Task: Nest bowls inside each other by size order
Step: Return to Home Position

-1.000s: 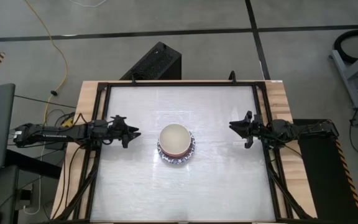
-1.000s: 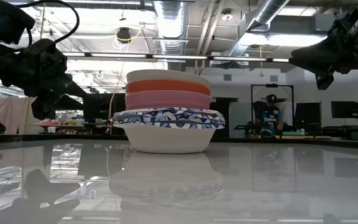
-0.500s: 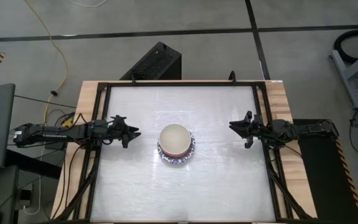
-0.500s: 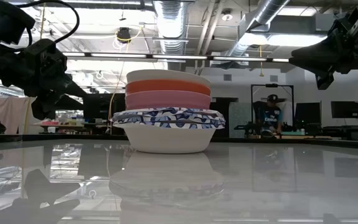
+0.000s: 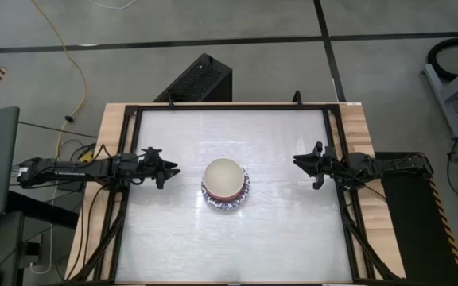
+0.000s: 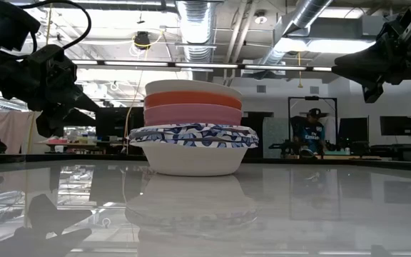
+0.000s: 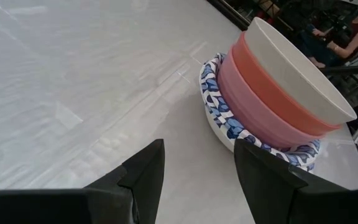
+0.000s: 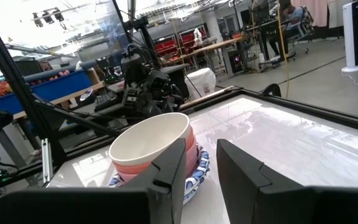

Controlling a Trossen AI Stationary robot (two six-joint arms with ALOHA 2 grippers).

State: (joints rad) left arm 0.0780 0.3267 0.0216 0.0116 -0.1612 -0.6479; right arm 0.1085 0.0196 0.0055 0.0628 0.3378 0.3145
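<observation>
While both arms are parked out at opposite sides, the stack of bowls (image 5: 226, 183) is seen standing alone near the middle of the glossy table (image 5: 213, 254), well apart from either tool. From the low view the order is read off cleanly. A cream-white bowl (image 6: 191, 87) is seated on top, an orange bowl (image 6: 193, 101) is nested under it, and a pink bowl (image 6: 193, 114) under that. Blue-and-white patterned bowls (image 6: 191, 134) are found at the base, rims flaring widest. How many patterned ones are layered there cannot be counted.

The left gripper (image 5: 165, 168) is held just inside the left edge, pointed at the stack, and in its wrist view its fingers are shown spread with nothing between them. The right gripper (image 5: 302, 163) is held just inside the right edge, likewise aimed at the stack, fingers parted and empty. The nesting is judged done, with the arms already drawn back and still.

As for handling, the bowls are judged light, thin-walled and stiff enough to be pinched without folding, though smooth-sided and likely to slip. Were one to be lifted, the rim would be the place, with one finger inside the wall and one outside, as on the exposed lip of the cream-white bowl. The whole stack would be better taken at the patterned rim. A sideways nudge should be avoided, since sliding on that shiny surface is to be expected.
</observation>
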